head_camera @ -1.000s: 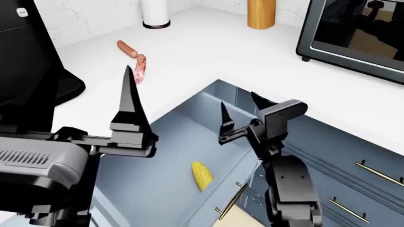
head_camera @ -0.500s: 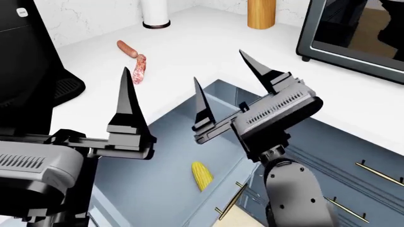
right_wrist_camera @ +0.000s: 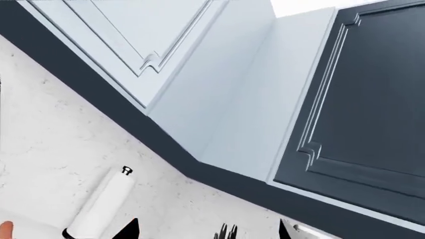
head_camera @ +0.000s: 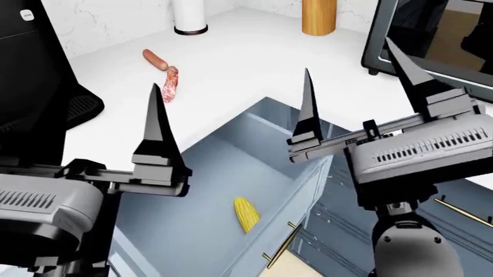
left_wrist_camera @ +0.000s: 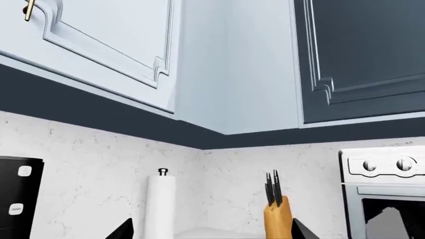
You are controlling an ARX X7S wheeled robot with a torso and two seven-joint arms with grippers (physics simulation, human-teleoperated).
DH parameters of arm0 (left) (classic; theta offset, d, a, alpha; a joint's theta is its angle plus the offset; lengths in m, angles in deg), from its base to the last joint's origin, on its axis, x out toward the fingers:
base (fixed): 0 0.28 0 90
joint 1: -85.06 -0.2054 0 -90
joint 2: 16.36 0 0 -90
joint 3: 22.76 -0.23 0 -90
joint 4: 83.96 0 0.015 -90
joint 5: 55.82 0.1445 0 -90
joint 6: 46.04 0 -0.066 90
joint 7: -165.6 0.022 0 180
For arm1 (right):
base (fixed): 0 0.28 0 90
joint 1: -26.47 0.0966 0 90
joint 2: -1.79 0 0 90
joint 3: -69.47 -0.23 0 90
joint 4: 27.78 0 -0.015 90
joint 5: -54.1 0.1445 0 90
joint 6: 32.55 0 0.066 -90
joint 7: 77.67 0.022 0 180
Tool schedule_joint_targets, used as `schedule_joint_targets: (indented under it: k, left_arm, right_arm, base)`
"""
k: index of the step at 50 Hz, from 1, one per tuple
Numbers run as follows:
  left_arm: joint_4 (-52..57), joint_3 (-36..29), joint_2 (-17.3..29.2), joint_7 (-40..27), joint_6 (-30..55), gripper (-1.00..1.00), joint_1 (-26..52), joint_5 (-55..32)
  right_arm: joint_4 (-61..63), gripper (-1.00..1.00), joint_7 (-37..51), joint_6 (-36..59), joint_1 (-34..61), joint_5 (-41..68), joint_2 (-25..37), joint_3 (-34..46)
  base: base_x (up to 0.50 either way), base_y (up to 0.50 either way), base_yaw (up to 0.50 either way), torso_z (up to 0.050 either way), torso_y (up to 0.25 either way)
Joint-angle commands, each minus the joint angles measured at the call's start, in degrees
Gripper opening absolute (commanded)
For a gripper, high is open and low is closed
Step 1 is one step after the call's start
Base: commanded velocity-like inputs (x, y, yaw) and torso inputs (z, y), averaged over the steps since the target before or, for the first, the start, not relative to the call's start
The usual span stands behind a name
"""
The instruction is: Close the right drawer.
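Blue-grey right drawer [head_camera: 231,190] stands pulled out under the white surface [head_camera: 254,63], a corn cob [head_camera: 246,214] lying inside. Right tool [head_camera: 358,86] released, fingers spread, raised above the drawer's far corner. Left tool [head_camera: 158,124] raised, empty; fingers spread too.

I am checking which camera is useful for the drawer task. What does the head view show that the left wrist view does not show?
Only the head view shows the open right drawer, the corn inside it, its brass handle, two sausages on the counter, and both open grippers, left and right. Only the left wrist view shows the upper cabinets. Both show the paper towel roll and knife block.
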Motion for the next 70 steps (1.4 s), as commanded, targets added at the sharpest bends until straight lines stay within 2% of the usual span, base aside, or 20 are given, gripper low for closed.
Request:
schedule_joint_targets:
  k: [1, 23, 39, 56, 70]
  left_arm:
    - [0.02, -0.41, -0.06, 0.09, -0.08, 1.0, -0.01, 0.25]
    - [-0.54, -1.63, -0.43, 0.77, -0.37, 1.0, -0.18, 0.93]
    - [-2.02, -3.1, -1.94, 1.9, -0.07, 1.0, 0.69, 1.04]
    - [-10.17, -9.64, -12.95, 9.77, -0.25, 1.0, 5.01, -1.67]
    - [-14.17, -11.6, -18.45, 14.65, -2.39, 1.0, 4.86, -8.87]
  right_arm:
    - [6.63, 1.0, 1.95, 3.2, -3.0, -1.7, 1.3, -3.92]
    - [14.33, 1.0, 2.61, 7.74, -5.02, -3.95, 1.71, -6.18]
    - [14.72, 1.0, 2.73, 8.67, -4.71, -3.85, 2.01, -5.81]
    - [13.36, 1.0, 3.64, 7.16, -5.09, -2.01, 2.59, -6.21]
    - [13.16, 1.0, 4.2, 7.07, -5.43, -1.36, 2.72, -6.0]
  base:
    - [0.0, 0.0, 0.0, 0.0, 0.0]
    - [0.0, 0.0, 0.0, 0.0, 0.0]
    - [0.0, 0.0, 0.0, 0.0, 0.0]
    - [0.0, 0.0, 0.0, 0.0, 0.0]
    - [0.0, 0.0, 0.0, 0.0, 0.0]
